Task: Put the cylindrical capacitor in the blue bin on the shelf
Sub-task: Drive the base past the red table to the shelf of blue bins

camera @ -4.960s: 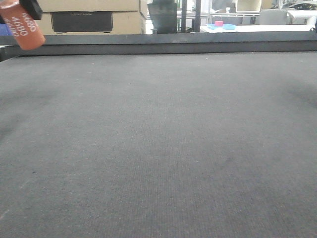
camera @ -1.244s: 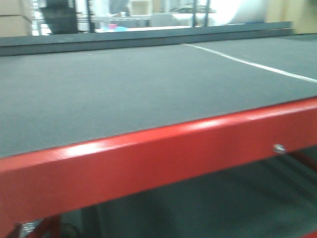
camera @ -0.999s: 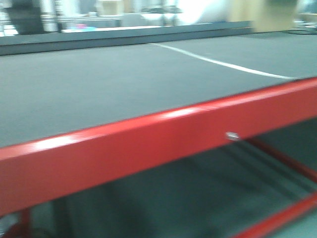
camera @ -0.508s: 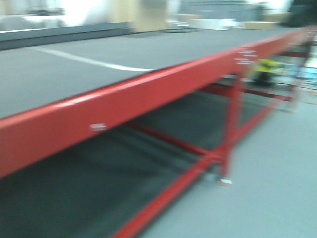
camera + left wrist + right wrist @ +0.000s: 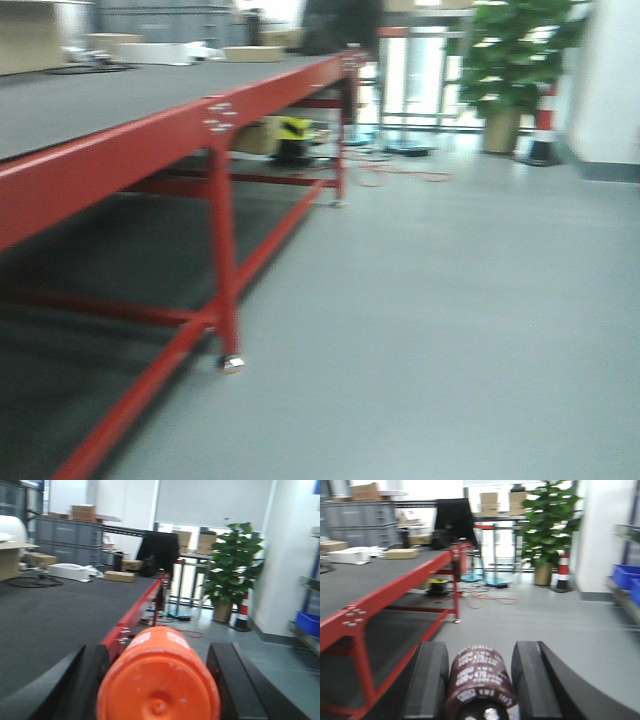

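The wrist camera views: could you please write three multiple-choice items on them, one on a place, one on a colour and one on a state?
1. Where does the potted plant stand?
A) on a chair
B) on the floor by the white wall
C) on a cart

2. What colour is the cylinder in the right gripper?
A) dark brown
B) green
C) yellow

3. The left gripper is:
A) open and empty
B) shut on the cylindrical capacitor
C) shut on a box

Answers: 1 B, its pot sits on the floor beside the wall. 2 A, its side is brown with white print. 3 B, it clamps the orange cylindrical capacitor from both sides.
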Controlling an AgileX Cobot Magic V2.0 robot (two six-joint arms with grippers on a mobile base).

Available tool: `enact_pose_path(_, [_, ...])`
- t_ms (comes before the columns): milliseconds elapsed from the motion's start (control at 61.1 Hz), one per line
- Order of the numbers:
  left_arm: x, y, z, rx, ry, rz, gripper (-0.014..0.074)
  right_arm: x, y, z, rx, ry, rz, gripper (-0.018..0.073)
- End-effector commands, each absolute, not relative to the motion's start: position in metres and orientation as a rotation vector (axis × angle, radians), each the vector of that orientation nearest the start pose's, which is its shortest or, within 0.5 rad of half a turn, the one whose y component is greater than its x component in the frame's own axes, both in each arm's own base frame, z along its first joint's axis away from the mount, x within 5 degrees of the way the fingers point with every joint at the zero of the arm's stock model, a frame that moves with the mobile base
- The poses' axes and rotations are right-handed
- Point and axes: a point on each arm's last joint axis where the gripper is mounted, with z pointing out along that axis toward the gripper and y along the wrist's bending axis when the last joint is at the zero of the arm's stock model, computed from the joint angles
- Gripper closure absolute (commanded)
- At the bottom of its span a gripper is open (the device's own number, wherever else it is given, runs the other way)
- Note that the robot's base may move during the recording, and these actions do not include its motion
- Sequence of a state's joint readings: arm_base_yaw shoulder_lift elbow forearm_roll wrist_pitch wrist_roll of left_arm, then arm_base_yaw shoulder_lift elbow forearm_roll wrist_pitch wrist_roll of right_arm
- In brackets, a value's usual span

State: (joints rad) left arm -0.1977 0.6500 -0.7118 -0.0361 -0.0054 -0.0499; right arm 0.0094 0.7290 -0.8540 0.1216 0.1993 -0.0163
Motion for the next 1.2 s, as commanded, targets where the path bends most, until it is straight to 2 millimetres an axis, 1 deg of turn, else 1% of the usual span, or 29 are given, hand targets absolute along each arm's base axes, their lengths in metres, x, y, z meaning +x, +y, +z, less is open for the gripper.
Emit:
enact_pose_path(0, [0.1291, -0.0253, 0.3999, 0.074, 1.392, -0.234, 0.0707, 0.1446, 0.0034, 0.4188, 0.050, 1.526, 0.101, 0.0721])
enact_pose_path(1179, [0.1291, -0.0253, 0.3999, 0.074, 1.392, -0.234, 0.0707, 0.1446, 0.0033, 0.4191, 0.050, 1.522, 0.101, 0.0721])
